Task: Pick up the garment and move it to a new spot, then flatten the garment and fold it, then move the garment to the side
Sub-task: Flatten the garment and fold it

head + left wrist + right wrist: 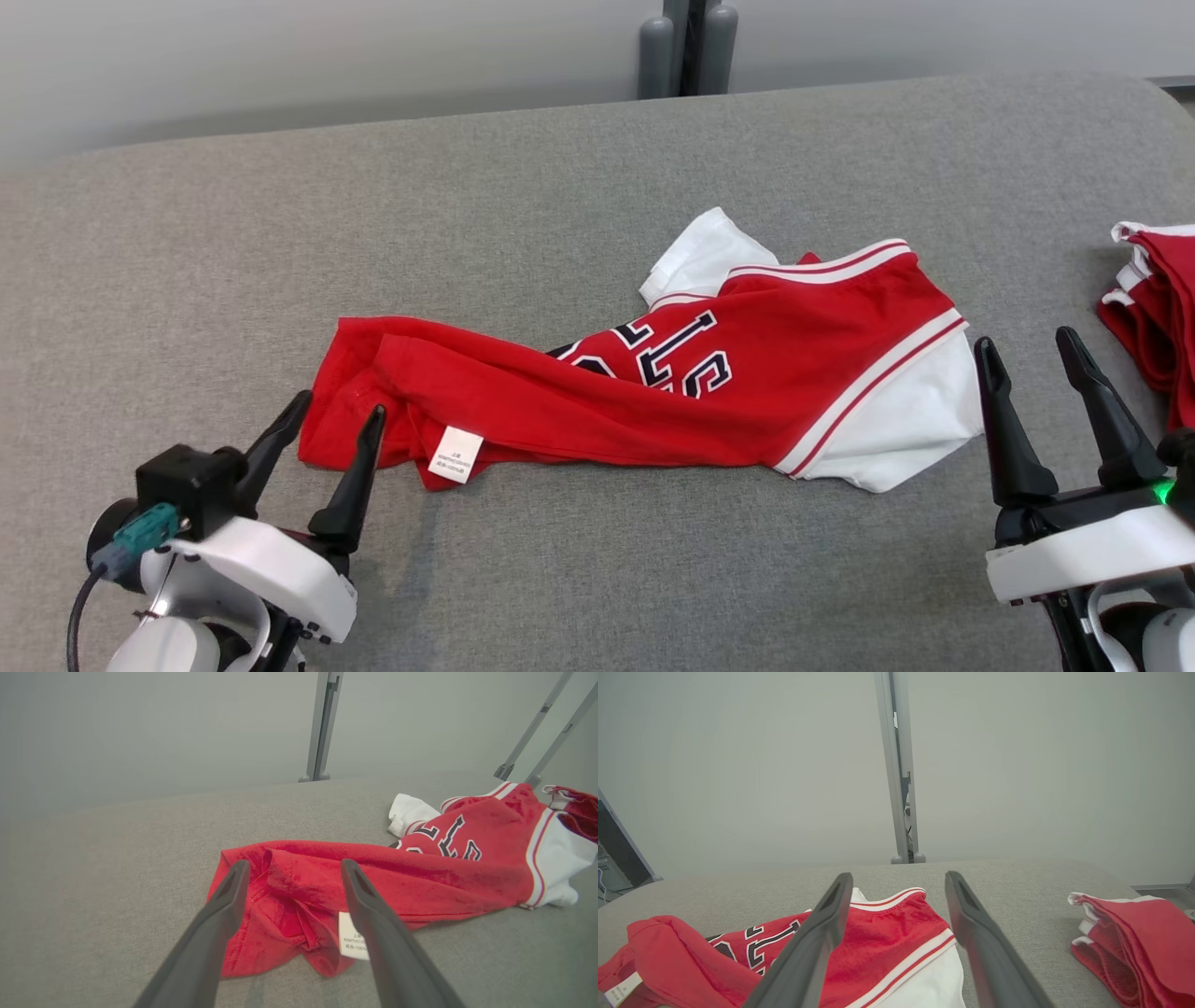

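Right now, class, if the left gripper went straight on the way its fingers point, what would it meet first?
The left gripper would probably meet the garment at its crumpled red end, beside the white care label; its height above the cloth is unclear.

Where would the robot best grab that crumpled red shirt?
Probably the shirt at both ends, from the near side: it lies stretched sideways, bunched red end just ahead of the open left gripper, white sleeve beside the open right gripper.
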Controlling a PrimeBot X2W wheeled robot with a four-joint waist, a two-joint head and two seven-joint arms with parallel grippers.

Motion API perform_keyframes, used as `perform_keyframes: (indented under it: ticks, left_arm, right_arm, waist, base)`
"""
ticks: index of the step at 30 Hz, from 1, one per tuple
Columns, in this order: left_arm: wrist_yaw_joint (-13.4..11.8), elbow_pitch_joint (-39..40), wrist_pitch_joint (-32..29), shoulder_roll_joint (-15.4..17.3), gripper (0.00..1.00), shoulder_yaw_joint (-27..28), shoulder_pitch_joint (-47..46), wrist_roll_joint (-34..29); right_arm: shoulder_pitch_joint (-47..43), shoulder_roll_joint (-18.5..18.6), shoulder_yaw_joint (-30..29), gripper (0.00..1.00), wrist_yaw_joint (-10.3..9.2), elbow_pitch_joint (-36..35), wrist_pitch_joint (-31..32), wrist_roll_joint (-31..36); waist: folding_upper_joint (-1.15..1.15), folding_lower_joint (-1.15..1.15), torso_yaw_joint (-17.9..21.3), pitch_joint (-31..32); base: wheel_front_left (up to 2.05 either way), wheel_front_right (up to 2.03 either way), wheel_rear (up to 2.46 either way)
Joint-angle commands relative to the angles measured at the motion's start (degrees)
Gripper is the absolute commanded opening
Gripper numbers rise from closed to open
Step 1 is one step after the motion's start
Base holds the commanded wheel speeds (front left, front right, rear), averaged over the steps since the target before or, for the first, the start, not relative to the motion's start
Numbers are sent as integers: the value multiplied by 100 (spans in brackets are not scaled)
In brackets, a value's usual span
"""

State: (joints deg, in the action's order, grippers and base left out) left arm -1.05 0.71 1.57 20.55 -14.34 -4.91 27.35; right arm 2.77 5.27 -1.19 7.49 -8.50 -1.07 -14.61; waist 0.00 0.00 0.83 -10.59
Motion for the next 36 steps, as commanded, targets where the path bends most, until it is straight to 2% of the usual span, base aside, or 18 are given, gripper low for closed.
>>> perform_keyframes:
  ticks: [1, 4, 8, 18, 19, 20, 22, 28, 36]
  left_arm:
    - [211, -150, -295, 62, 100, -105, -256, 150]
    - [469, -473, -653, 146, 100, -258, -533, 306]
    - [665, -930, -763, 312, 100, -322, -934, 389]
    - [844, -1685, -814, 673, 100, -750, -1597, 731]
    - [849, -1700, -785, 701, 97, -793, -1614, 754]
    - [851, -1700, -751, 726, 61, -829, -1626, 787]
    - [853, -1658, -649, 786, 0, -889, -1648, 785]
    - [853, -1423, -596, 883, 0, -1024, -1578, 834]
    - [772, -1099, -656, 929, 0, -1061, -1603, 802]
  right_arm:
    - [85, 9, 41, 100, 1, 9, -45, -48]
    - [143, -17, 81, 100, 1, 49, -84, -63]
    - [181, -45, 96, 100, 1, 96, -134, -68]
    - [276, -86, 74, 100, 1, 193, -240, -71]
    - [273, -91, 58, 100, 1, 209, -242, -71]
    - [269, -94, 49, 100, 1, 220, -247, -74]
    - [254, -98, -14, 100, 1, 266, -225, -75]
    - [173, 18, -216, 100, 1, 600, -75, -149]
    - [566, 339, -46, 100, 1, 1774, -34, -395]
  waist:
    - [0, 0, 104, -124]
    - [0, 0, 227, -255]
    - [0, 0, 379, -419]
    - [0, 0, 545, -657]
    - [0, 0, 547, -664]
    - [0, 0, 548, -670]
    - [0, 0, 541, -685]
    - [0, 0, 453, -746]
    - [0, 0, 333, -918]
  base:
    - [0, 0, 0]
    - [0, 0, 0]
    - [0, 0, 0]
    - [0, 0, 0]
    - [0, 0, 0]
    - [0, 0, 0]
    - [0, 0, 0]
    - [0, 0, 0]
    - [0, 0, 0]
